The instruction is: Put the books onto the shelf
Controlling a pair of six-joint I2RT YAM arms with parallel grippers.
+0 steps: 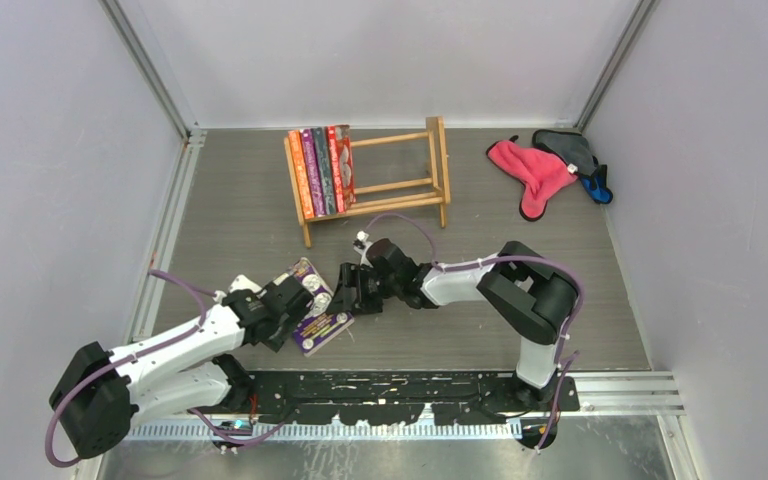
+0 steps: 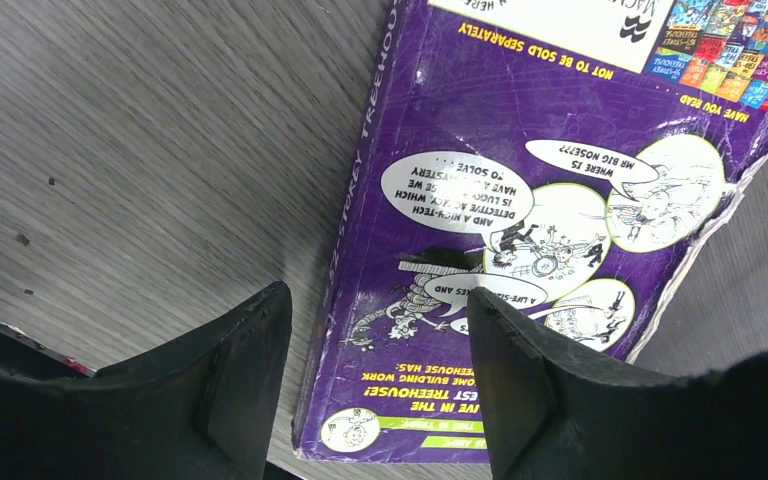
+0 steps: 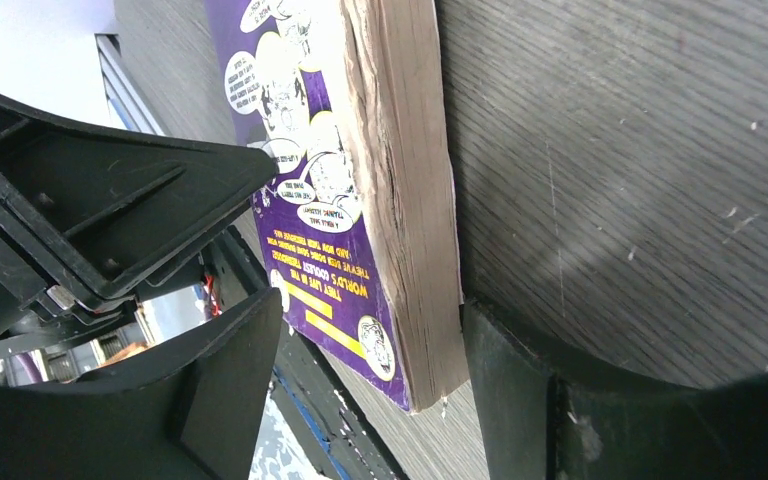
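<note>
Near the front edge of the table (image 1: pixel 240 200), left of centre, the left gripper (image 2: pixel 380 300) hangs over the spine-side corner of the purple book (image 1: pixel 312 305). Its jaws are apart, one finger beside the spine over bare table and the other over the back cover; contact cannot be told. At the opposite page edge the right gripper (image 3: pixel 372 305) comes in low, its jaws spread far wider than the book is thick. Neither grips anything.

The likeliest trouble is the flat book skating toward the left arm if the right finger shoves the page edge with nothing bracing it. That low finger could also dig into the page block and curl the leaves. Pinched at one corner only, a floppy paperback may droop, pivot and slip. At the shelf (image 1: pixel 440 165), back centre, a careless entry could tip the four books (image 1: pixel 322 170) standing at its left end into the open span.

The cover is glossy, creased and whitened along the spine, and the pages are yellowed and rough. The table is matte grey wood-grain. The shelf is made of slim pale wooden rails. A pink cloth (image 1: pixel 535 175) and a grey cloth (image 1: pixel 565 150) lie limp near the back right corner.
</note>
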